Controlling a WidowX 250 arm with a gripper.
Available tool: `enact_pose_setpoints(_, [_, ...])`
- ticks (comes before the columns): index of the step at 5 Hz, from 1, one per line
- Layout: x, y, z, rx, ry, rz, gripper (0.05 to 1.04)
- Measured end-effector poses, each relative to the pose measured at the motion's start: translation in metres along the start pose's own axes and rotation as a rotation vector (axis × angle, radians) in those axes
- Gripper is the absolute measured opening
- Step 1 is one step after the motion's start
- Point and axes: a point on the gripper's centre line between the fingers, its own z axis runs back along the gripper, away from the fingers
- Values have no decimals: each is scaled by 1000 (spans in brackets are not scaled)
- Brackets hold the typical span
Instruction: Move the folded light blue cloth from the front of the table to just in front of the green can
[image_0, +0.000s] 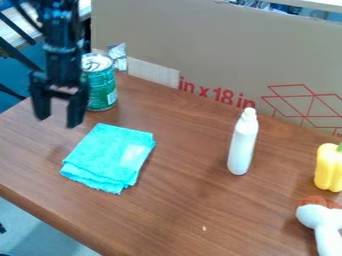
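Brown wood table, cardboard sheet with red print standing along its back edge. Your gripper is at upper left, fingers spread wide, nothing between them, near the green can. Folded turquoise cloth lies just below and right of it. White bottle stands upright right of centre; yellow pepper and white-and-brown toy sit at your right edge.

Green cylindrical can with a silvery top, standing upright. Turquoise cloth, folded in uneven layers, lying flat near the can, on its camera-facing side.
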Motion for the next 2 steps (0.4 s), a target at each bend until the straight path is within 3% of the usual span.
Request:
enact_pose_setpoints(1, [-14, -32, 51, 33, -132, -135, 1001])
enact_pose_setpoints(2, [-40, -63, 75, -13, -215, -273, 1001])
